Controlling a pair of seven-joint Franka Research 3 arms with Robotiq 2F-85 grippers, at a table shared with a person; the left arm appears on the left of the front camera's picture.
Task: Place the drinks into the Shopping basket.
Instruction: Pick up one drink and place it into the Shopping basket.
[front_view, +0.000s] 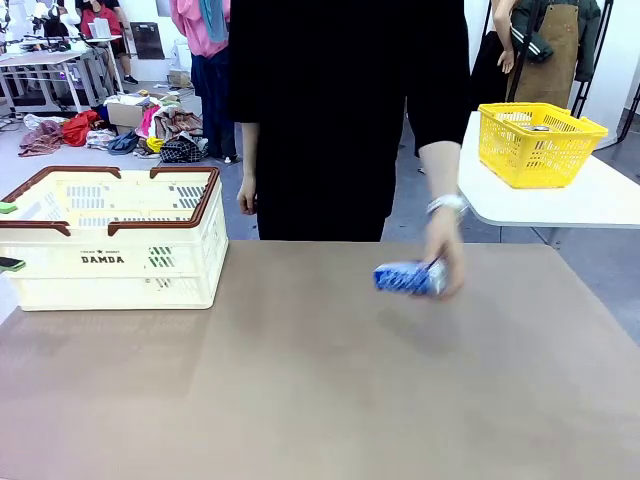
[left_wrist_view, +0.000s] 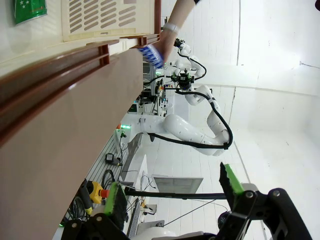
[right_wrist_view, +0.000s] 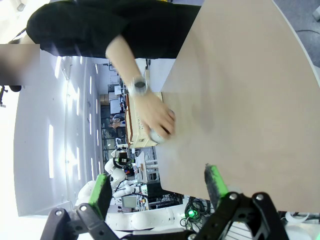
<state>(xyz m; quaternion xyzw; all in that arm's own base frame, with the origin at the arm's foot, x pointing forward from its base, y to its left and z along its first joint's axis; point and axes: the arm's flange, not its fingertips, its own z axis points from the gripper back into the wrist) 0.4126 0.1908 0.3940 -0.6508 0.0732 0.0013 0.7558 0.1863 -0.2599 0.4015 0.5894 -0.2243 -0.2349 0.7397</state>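
Front view: the slim blue metal drink can with white lettering (front_view: 405, 278) is held above the brown counter (front_view: 300, 400), right of centre, in the person's hand (front_view: 445, 255) and well apart from the cream slotted shopping basket with brown rim (front_view: 110, 270). It looks light, stiff, slick and likely to roll, so grip it across mid-body. Left wrist view: left fingers (left_wrist_view: 116, 202) spread wide, nothing between. Right wrist view: right fingers (right_wrist_view: 101, 192) equally wide, empty.

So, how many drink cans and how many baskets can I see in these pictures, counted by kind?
Drink cans: 2 (blue can, green can)
Baskets: 2 (cream-white basket, yellow basket)
Total: 4
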